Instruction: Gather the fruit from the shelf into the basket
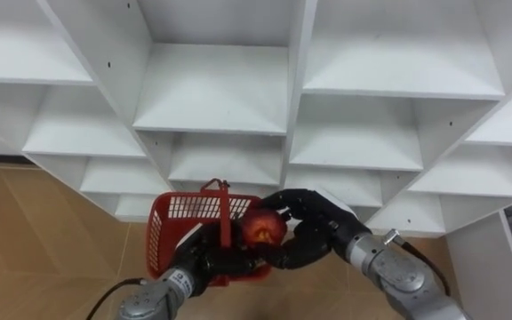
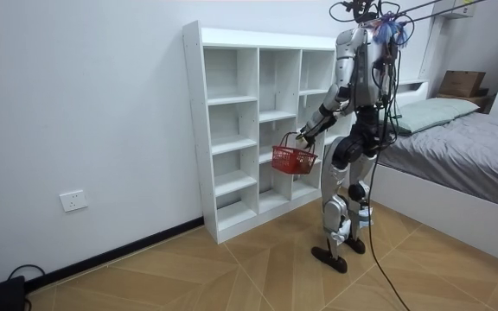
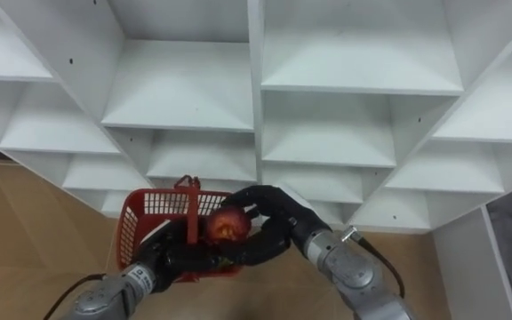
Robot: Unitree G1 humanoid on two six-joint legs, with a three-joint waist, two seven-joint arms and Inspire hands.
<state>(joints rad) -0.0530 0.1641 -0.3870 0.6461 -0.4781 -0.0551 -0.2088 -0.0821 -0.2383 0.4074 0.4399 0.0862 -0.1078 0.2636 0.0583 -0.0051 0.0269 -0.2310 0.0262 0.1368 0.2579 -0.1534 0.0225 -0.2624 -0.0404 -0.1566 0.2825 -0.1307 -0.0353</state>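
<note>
One apple [image 1: 264,228] clasped — right hand [image 1: 316,229], at basket [image 1: 183,222].

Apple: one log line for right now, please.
stance: at shelf unit | left hand: holds basket | right hand: grips apple at basket's rim

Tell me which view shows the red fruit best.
The left eye view: the red fruit shows large and unhidden, held in the curled fingers of the right hand over the red basket. The right eye view shows it almost as well. In the room view it is too small to make out.
</note>
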